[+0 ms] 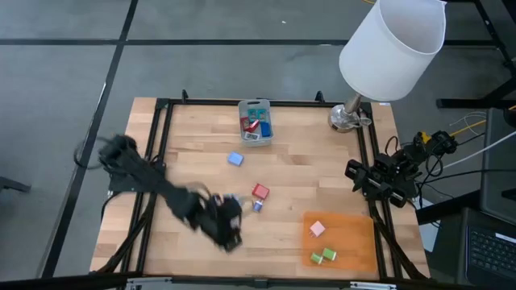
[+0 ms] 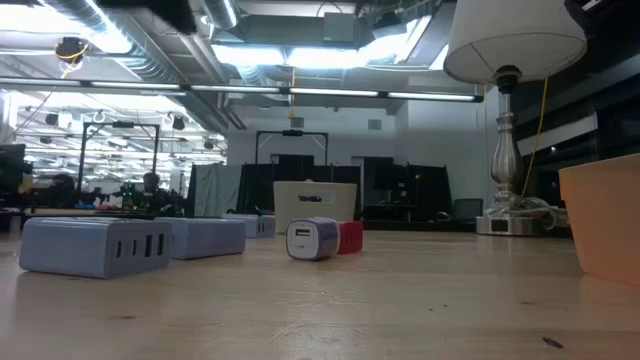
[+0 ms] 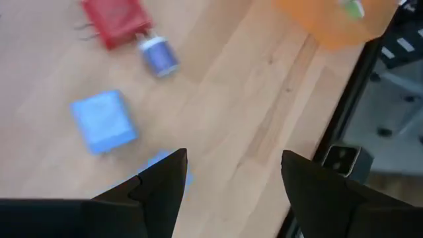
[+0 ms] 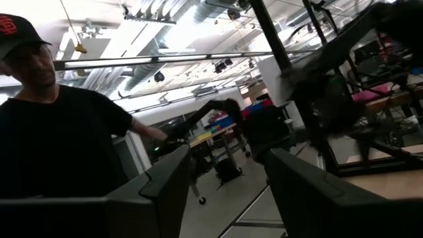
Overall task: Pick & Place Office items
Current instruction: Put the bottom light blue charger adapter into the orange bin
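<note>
Blue plastic is what your left gripper [image 3: 228, 178] faces: its fingers stand wide apart with nothing between them, hovering over the wooden table [image 1: 201, 173] just beside a blue block [image 3: 104, 121], a small round-nosed blue piece [image 3: 158, 55] and a red block [image 3: 117, 20]. The office items are scattered: another blue one [image 1: 235, 159] lies alone further up the table, several sit in the grey bin [image 1: 256, 122], and a pink one [image 1: 317, 229] with two green ones [image 1: 323, 256] rests on the orange mat [image 1: 355, 234]. These pieces look hard, light and smooth (likely to skid or twist if pinched off-centre), so take the block across its flat parallel sides, squarely. Your right gripper [image 4: 225, 192] waits at the table's right edge, open and empty.
</note>
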